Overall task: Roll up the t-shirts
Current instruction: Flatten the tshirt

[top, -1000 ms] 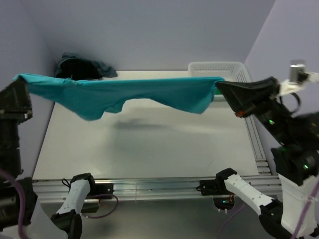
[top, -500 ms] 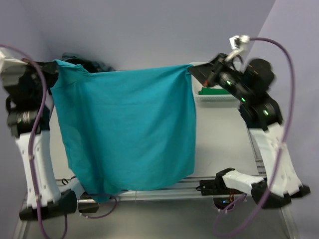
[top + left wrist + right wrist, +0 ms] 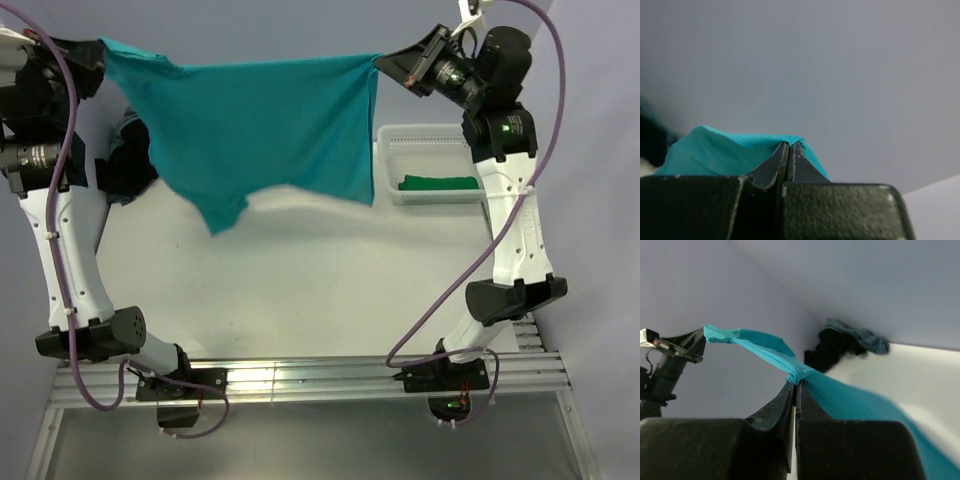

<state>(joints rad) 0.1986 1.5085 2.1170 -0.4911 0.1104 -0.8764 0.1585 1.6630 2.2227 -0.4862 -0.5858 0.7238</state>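
Observation:
A bright teal t-shirt (image 3: 260,130) hangs stretched in the air between both grippers, high above the table. My left gripper (image 3: 100,48) is shut on its left corner; in the left wrist view the teal cloth (image 3: 730,152) drapes over the closed fingertips. My right gripper (image 3: 380,62) is shut on its right corner, and the teal fabric (image 3: 850,400) bunches at the fingertips in the right wrist view. A dark green t-shirt (image 3: 438,182) lies in the white mesh basket (image 3: 385,160). A pile of black and grey-blue t-shirts (image 3: 128,165) lies at the back left, partly hidden by the teal one.
The white table (image 3: 300,280) lies below the hanging shirt. The dark pile also shows in the right wrist view (image 3: 845,342) against the back wall. The basket stands at the table's back right.
Both grippers have moved back and slightly down with the teal t-shirt; its lower edge has swung up from the table's front edge to mid-air.

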